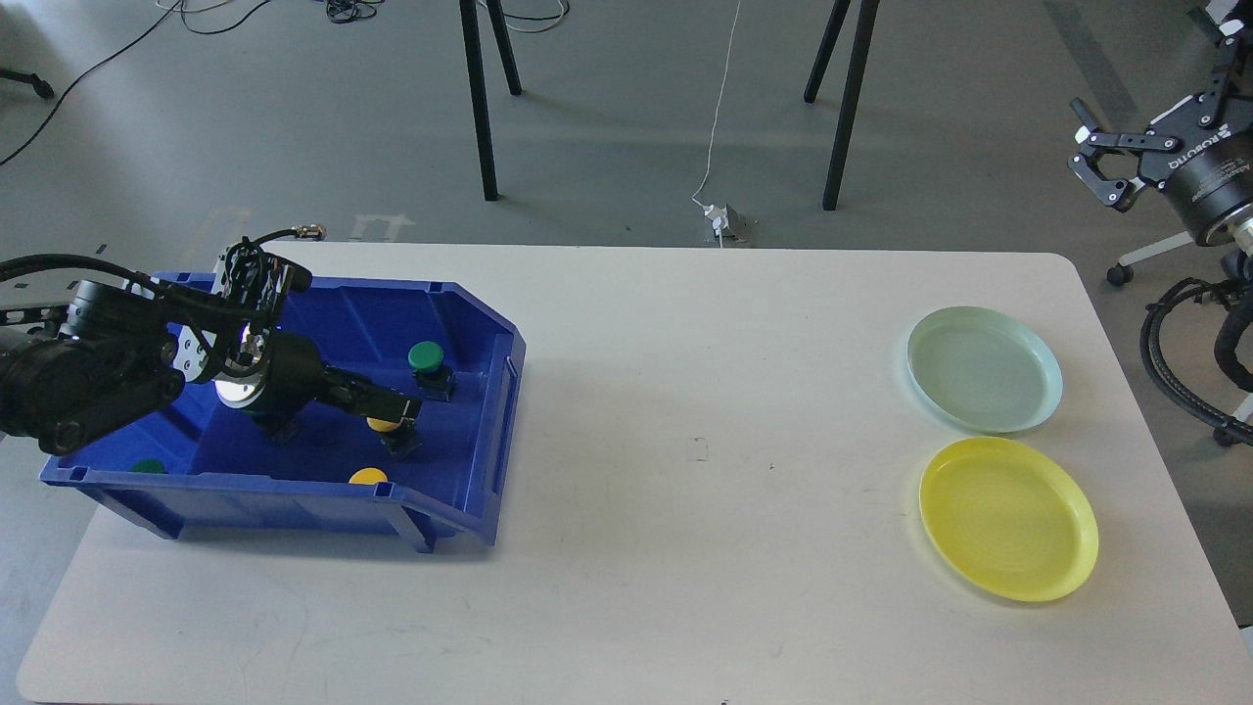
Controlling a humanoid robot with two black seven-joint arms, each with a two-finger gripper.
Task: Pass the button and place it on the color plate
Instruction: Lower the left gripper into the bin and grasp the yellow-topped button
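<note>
My left tool (399, 419) straddles the round yellow plastic button (383, 424), grip unclear; close squarely before lifting. Right tool (1094, 164) gapes empty.

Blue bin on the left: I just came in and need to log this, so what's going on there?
The left claw is reaching into the blue bin, right at a yellow button; whether it grips it is unclear. A green button sits beside it. The right claw waits open in the air. The pale green plate and yellow plate are empty.
</note>
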